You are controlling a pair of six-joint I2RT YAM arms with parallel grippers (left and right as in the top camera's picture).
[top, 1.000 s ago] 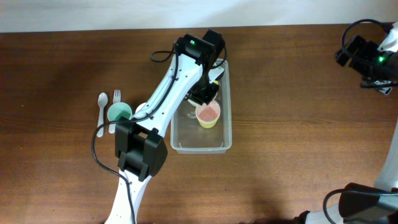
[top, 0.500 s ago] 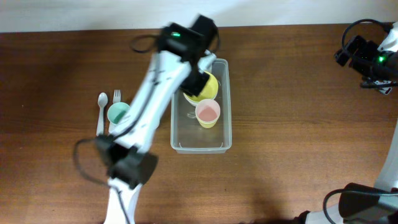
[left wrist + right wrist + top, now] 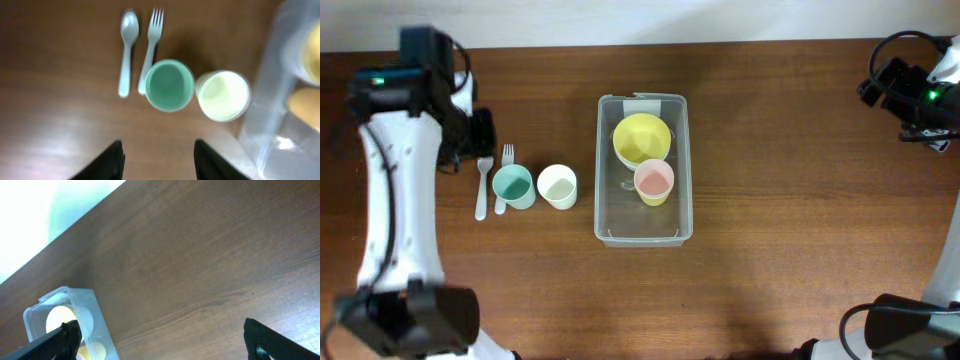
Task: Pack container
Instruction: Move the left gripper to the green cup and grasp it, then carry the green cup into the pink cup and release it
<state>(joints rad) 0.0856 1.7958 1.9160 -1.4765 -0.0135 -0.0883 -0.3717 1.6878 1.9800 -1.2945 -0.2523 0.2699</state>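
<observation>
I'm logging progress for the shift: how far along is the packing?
Done: the yellow bowl and pink cup sit inside the container. In hand: nothing; the left gripper hangs open over the loose items, and the right gripper is open, far off to the side. Probably to go: the green cup, cream cup, spoon and fork, on the table beside the container.

overhead: looking straight down over the whole table [image 3: 790,150] | left wrist: facing down, high above the green cup [image 3: 169,84] | right wrist: looking obliquely from afar | all sharing the container [image 3: 642,222] (blurred at left wrist)
</observation>
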